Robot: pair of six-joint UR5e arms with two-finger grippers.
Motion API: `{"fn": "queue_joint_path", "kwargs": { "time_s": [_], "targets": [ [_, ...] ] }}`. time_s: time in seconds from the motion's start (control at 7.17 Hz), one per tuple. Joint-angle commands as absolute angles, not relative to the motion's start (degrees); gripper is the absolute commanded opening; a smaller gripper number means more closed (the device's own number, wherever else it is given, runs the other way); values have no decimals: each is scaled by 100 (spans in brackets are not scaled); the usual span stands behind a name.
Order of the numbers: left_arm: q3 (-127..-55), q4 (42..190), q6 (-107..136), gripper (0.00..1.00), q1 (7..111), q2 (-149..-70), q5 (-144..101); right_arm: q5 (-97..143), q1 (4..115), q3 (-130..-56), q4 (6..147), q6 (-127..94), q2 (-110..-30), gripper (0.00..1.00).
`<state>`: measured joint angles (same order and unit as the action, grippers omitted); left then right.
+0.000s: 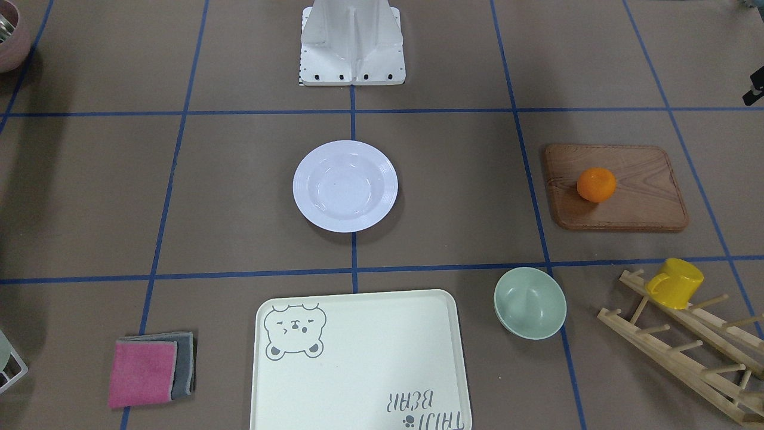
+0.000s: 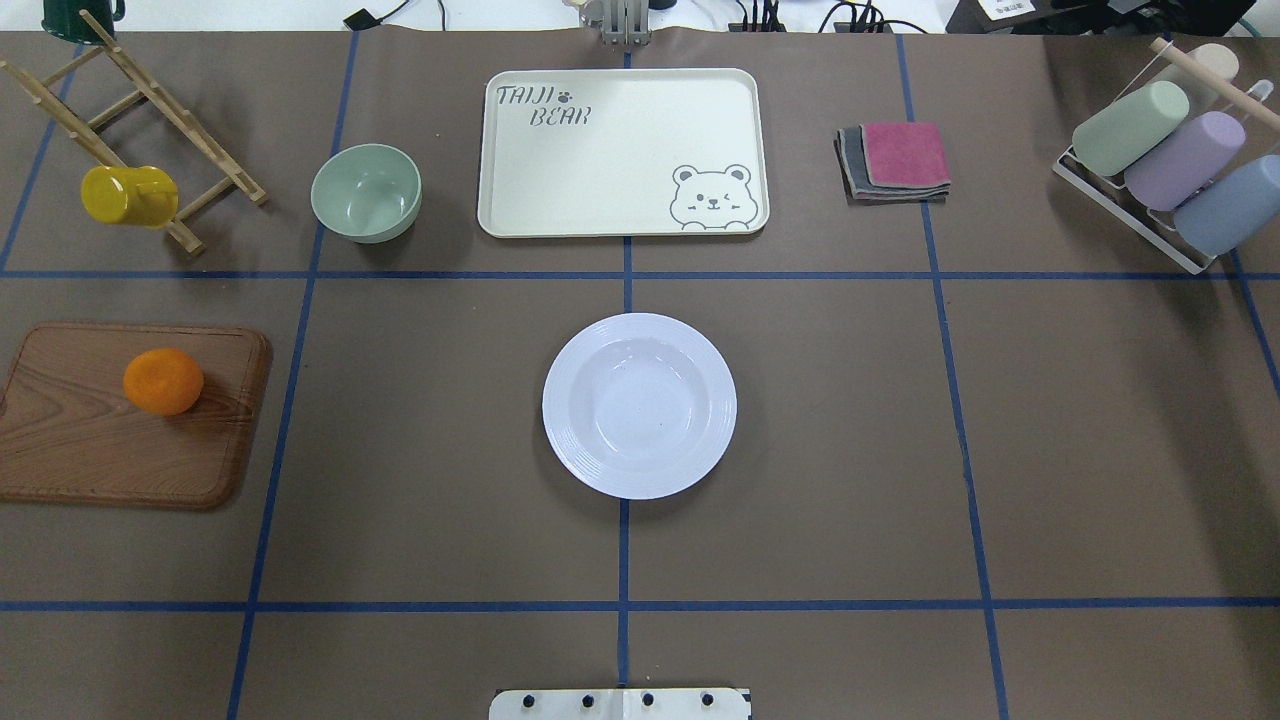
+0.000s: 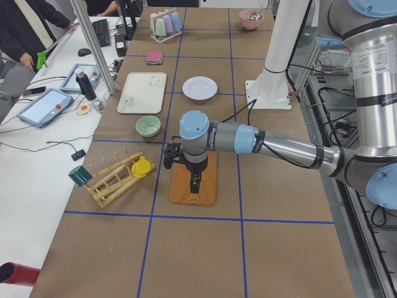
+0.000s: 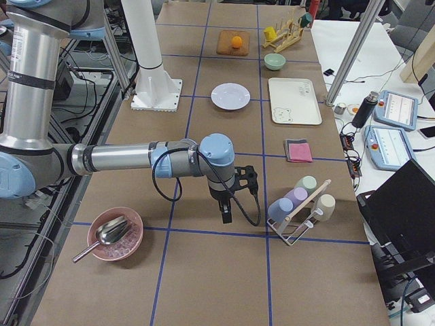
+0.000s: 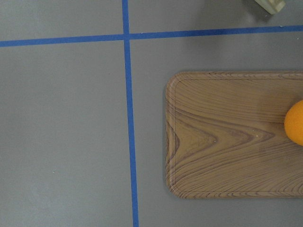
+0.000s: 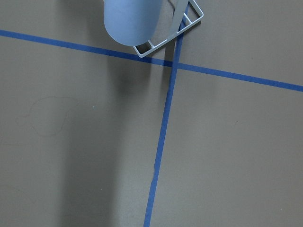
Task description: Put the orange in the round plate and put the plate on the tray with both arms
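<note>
The orange (image 2: 163,381) rests on a brown wooden board (image 2: 100,450) at the table's left side. In the left wrist view only part of the orange (image 5: 296,123) shows, at the right edge. The white round plate (image 2: 639,405) lies bare at the table's middle, and the cream bear tray (image 2: 620,150) lies beyond it. My left gripper (image 3: 196,183) hangs over the board, hiding the orange in that side view. My right gripper (image 4: 226,216) hangs high near the cup rack, far from the plate. Both show only in side views, and both are open.
A pale green bowl (image 2: 366,192) sits left of the tray, and a yellow mug (image 2: 128,195) hangs on a wooden rack (image 2: 150,100). Folded cloths (image 2: 895,160) and a cup rack (image 2: 1165,160) lie right. A pink bowl (image 4: 114,234) holds a spoon. People stand beside the table (image 3: 25,31).
</note>
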<state>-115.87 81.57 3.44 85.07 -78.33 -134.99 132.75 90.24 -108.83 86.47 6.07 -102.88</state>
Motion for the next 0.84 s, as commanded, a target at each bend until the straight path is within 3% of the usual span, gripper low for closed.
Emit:
{"fn": "queue_joint_path", "kwargs": {
  "time_s": [0.0, 0.28, 0.7],
  "targets": [
    [-11786, 8200, 360, 99, 8517, -8058, -13509, 13350, 9018, -10811, 7843, 580, -10275, 100],
    [-11716, 8288, 343, 99, 8525, -8568, -13517, 13535, 9018, -10732, 7648, 571, -10257, 100],
    [-11681, 9173, 360, 99, 8351, -8596, -13570, 13964, 8809, -10704, 6970, -74, -10213, 100]
  ]
}}
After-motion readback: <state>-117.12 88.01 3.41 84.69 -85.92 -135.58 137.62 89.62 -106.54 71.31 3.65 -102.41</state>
